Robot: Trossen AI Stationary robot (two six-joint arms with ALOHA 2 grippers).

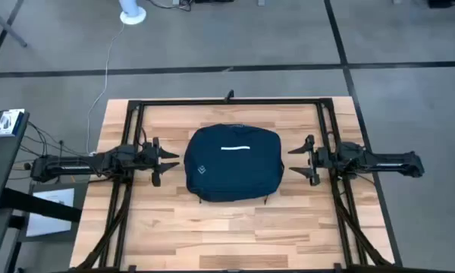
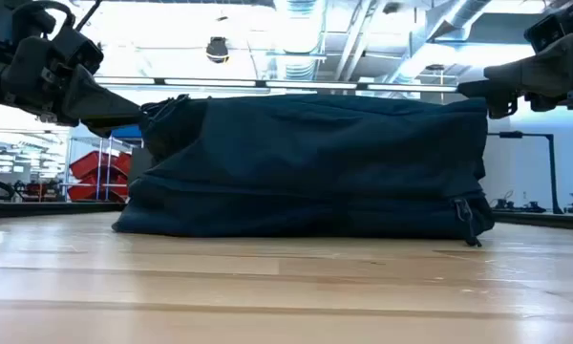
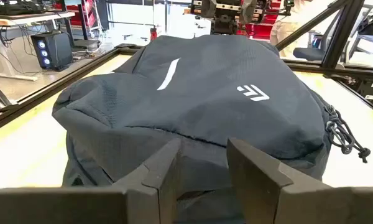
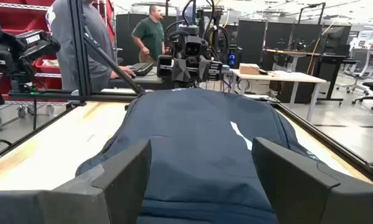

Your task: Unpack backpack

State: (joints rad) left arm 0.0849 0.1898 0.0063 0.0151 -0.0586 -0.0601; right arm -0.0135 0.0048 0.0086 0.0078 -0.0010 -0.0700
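Note:
The dark navy backpack (image 1: 233, 163) lies flat on its broad side in the middle of the wooden table, its white stripe (image 1: 235, 148) and small white logo (image 1: 199, 170) facing up. My left gripper (image 1: 173, 161) hovers level just off the backpack's left side, open with a moderate gap (image 3: 203, 149). My right gripper (image 1: 294, 161) hovers level just off its right side, open wide (image 4: 202, 146). In the low view both grippers stand at the height of the backpack's top (image 2: 306, 105). A drawcord (image 3: 345, 134) hangs off one edge.
A black frame rail (image 1: 227, 101) runs along the table's far edge and down both sides beneath the arms. Bare wood (image 1: 227, 235) stretches between the backpack and the near edge. Two people (image 4: 150, 31) stand at desks beyond the table.

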